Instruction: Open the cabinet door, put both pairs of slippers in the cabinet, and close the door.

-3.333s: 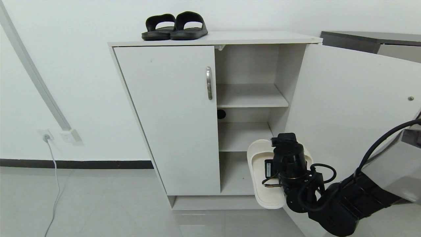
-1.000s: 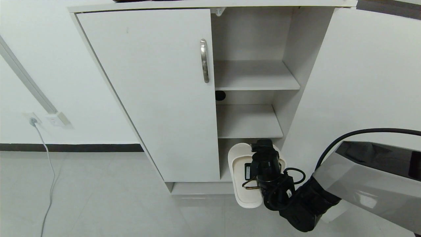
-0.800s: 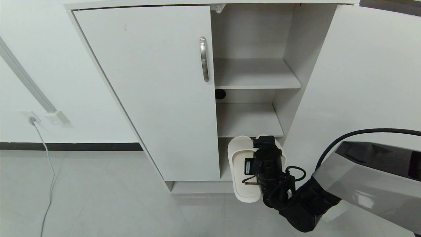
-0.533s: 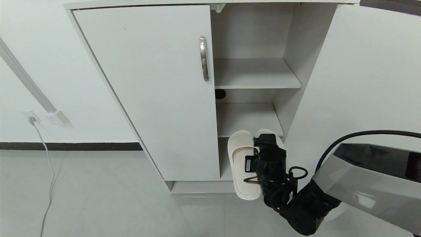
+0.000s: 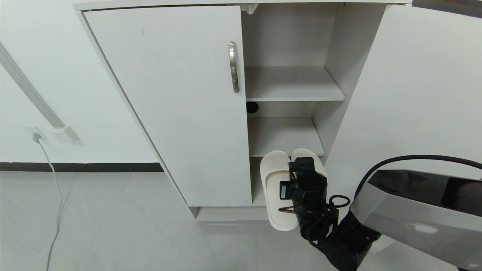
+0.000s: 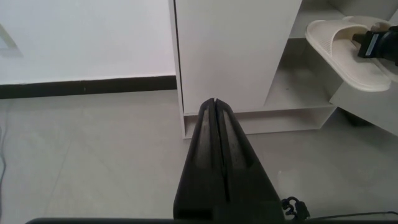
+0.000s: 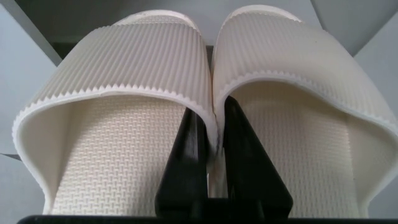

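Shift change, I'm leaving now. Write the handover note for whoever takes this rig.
Left gripper: fingers shut, empty, above the floor before the cabinet.
Right gripper: shut on the white slippers, pinching both straps, at the bottom compartment's mouth.
Done: right door open.
Left: set this pair inside, stow the other pair, close the door.

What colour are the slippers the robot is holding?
Cream-white slippers, ribbed on top; clearest in the right wrist view.
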Robot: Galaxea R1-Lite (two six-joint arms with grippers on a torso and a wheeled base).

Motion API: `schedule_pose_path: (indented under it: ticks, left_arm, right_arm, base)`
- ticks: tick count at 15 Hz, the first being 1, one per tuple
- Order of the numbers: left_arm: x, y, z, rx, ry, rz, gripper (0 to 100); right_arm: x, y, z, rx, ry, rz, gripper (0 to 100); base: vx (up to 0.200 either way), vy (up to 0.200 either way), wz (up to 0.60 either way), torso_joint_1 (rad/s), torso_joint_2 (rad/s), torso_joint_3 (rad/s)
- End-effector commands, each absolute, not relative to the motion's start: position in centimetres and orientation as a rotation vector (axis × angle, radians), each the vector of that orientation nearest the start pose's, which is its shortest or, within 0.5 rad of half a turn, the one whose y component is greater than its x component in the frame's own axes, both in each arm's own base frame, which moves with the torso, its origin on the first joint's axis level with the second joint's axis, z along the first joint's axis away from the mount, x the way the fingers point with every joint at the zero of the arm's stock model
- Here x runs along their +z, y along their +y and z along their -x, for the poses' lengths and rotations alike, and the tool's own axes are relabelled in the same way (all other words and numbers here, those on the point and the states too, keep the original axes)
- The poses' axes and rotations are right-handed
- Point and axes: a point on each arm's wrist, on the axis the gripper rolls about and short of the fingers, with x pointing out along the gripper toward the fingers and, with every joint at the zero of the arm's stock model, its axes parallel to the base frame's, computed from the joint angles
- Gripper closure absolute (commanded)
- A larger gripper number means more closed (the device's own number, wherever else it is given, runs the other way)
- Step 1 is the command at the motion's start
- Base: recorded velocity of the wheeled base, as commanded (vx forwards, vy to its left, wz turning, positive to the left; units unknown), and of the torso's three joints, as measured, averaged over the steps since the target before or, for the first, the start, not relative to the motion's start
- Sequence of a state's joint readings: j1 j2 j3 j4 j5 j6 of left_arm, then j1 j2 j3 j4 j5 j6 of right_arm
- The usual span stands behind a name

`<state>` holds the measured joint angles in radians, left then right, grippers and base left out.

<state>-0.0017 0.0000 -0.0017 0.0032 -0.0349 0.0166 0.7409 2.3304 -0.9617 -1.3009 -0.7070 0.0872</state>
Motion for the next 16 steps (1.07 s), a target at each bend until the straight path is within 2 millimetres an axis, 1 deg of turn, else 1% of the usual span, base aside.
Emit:
schedule_pose_path:
  ticks: [1,2,11,14,15,16]
  left_arm:
    - [7.6,-0.1,2.3,-0.037,0.003,-0.017,100]
    - [7.6,-0.1,2.3,-0.037,0.001,-0.017,100]
    - [7.6,-0.1,2.3,-0.037,0.003,-0.017,100]
    - [7.6,-0.1,2.3,-0.037,0.001,-0.017,100]
    - [7.6,-0.1,2.3,-0.037,0.001,-0.017,100]
    - [7.6,-0.1,2.3,-0.037,0.0,-0.017,100]
  right_arm:
    - [5.1,26.8,-31.5,0.031,0.058,-0.038,100]
    - [5.2,26.8,-31.5,0.031,0.053,-0.042,100]
    - [5.2,26.8,-31.6,0.031,0.052,-0.043,100]
    - [4.8,26.7,-32.3,0.025,0.055,-0.04,100]
    - [4.5,27.0,-32.7,0.036,0.052,-0.045,100]
    - [4.2,27.0,-33.6,0.033,0.048,-0.049,100]
  base:
    - [0.0,0.0,0.0,0.0,0.0,0.0]
    - [0.0,0.0,0.0,0.0,0.0,0.0]
    - [0.2,0.0,0.0,0.002,0.0,0.001]
    - [0.0,0.0,0.0,0.0,0.0,0.0]
    - [0.0,0.0,0.0,0.0,0.0,0.0]
    - [0.0,0.0,0.0,0.0,0.0,0.0]
